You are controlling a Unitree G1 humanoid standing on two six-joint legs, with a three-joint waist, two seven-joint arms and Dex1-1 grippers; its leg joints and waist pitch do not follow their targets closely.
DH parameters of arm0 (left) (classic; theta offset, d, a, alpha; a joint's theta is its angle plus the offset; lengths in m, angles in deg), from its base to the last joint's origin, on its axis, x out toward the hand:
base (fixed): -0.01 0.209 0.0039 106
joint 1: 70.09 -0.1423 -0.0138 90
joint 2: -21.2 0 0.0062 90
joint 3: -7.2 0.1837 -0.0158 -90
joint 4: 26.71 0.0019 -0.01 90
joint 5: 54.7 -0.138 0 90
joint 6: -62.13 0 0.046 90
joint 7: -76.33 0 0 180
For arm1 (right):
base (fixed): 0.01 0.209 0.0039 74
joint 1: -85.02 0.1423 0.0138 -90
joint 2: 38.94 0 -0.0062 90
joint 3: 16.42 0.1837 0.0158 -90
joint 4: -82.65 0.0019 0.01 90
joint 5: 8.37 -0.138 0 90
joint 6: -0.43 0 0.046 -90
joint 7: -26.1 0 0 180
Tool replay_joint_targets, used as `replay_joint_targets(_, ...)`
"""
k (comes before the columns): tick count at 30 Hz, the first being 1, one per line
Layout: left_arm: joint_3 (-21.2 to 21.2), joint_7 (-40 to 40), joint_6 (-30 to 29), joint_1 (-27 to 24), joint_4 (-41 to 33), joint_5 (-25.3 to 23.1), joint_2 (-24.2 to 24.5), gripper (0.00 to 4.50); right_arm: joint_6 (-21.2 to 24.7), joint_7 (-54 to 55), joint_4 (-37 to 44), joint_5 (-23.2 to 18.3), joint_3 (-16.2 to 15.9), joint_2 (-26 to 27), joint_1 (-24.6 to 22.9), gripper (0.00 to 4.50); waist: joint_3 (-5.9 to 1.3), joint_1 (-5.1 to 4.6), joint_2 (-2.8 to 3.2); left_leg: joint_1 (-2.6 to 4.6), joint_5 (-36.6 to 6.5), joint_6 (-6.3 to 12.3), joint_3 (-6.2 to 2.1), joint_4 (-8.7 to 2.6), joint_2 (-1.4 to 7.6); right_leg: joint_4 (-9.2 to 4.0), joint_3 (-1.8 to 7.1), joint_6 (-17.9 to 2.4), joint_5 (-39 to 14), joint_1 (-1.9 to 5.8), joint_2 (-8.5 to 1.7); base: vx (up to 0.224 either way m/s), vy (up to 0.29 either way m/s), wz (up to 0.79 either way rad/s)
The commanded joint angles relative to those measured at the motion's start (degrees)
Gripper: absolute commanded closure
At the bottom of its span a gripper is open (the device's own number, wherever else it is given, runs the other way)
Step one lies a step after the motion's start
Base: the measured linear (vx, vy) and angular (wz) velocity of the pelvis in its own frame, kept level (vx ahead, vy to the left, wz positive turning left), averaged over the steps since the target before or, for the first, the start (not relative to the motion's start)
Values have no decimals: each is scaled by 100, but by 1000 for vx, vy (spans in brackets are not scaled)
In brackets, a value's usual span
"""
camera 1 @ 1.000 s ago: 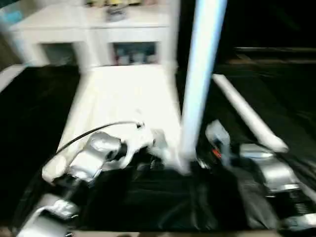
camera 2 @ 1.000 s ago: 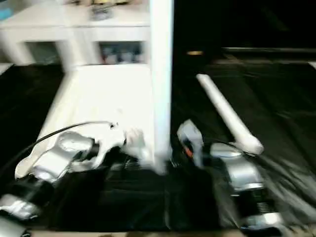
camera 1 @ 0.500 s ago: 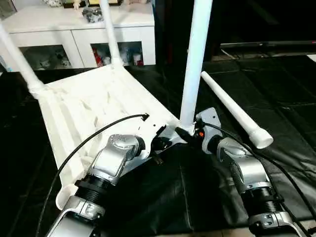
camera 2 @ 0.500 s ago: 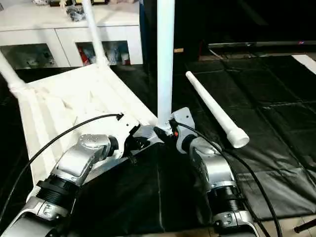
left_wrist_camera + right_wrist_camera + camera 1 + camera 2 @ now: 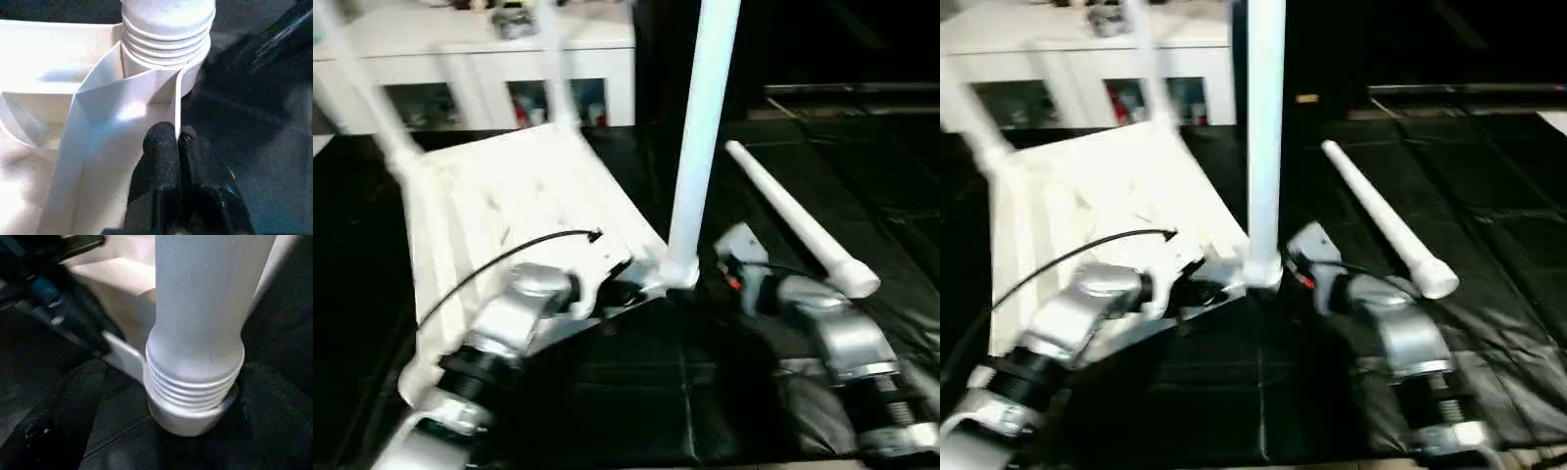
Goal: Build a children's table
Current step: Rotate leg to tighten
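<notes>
The children's table lies upside down on the black mat, its white ribbed top (image 5: 509, 196) facing up. One white leg (image 5: 700, 147) stands upright in the near right corner socket (image 5: 166, 39), its threaded end (image 5: 193, 382) seated in it. Two more legs (image 5: 553, 69) rise at the far corners. A loose leg (image 5: 793, 230) lies on the mat to the right. My left gripper (image 5: 177, 139) is shut on the thin rim of the top just beside that socket. My right gripper (image 5: 717, 277) stands open close to the upright leg's base, with no finger on it.
A white cabinet (image 5: 460, 59) with glass doors stands behind the table top. Black mat (image 5: 656, 392) covers the floor in front and to the right. A black cable (image 5: 499, 259) runs along my left forearm above the table top.
My right gripper has come off the upright leg's base and sits a little to its right. The left gripper keeps its hold on the rim. The camera has shifted.
</notes>
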Motion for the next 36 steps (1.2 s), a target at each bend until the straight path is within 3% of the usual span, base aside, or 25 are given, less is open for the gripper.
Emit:
replay_joint_targets(1, 145, 445, 381, 145, -58, 57, 116, 450, -243, -642, 88, -139, -333, -39, 130, 3, -378, 27, -85, 26, -1252, 404, 4, -386, 93, -418, 236, -1178, -1588, 315, -247, 0, 0, 0)
replay_joint_targets(6, 425, 1324, 745, 95, -126, 145, 491, 450, -412, -1481, 55, -217, -502, -472, 270, 3, -400, 58, -72, 25, -1101, 449, 8, -366, 108, -360, 237, -1333, -1299, 325, -241, 0, 0, 0)
replay_joint_targets(11, 597, 1762, 896, 65, -186, 194, 651, 450, -559, -1729, -14, -199, -594, -523, 349, 3, -412, 190, -60, 44, -959, 458, 23, -358, 136, -302, 258, -1474, -992, 306, -249, 0, 0, 0)
replay_joint_targets(17, 703, 1976, 1063, 12, -238, 198, 684, 450, -814, -1694, -264, -102, -663, -430, 459, 3, -400, 249, -81, 90, -1203, 329, 34, -373, 142, -333, 278, -1413, -1291, 272, -255, 0, 0, 0)
replay_joint_targets(25, 798, 2089, 1226, -3, -219, 108, 715, 450, -946, -1742, -441, -97, -746, -344, 549, 3, -402, 245, -96, 46, -1137, 307, 22, -377, 123, -330, 274, -1308, -1396, 305, -255, 0, 0, 0)
replay_joint_targets(36, 822, 2045, 1301, 38, -155, 90, 735, 450, -984, -1764, -647, -55, -786, -322, 607, 110, -398, 236, -109, 35, -1154, 313, 18, -378, 121, -337, 272, -1270, -1499, 307, -254, 0, 0, 0)
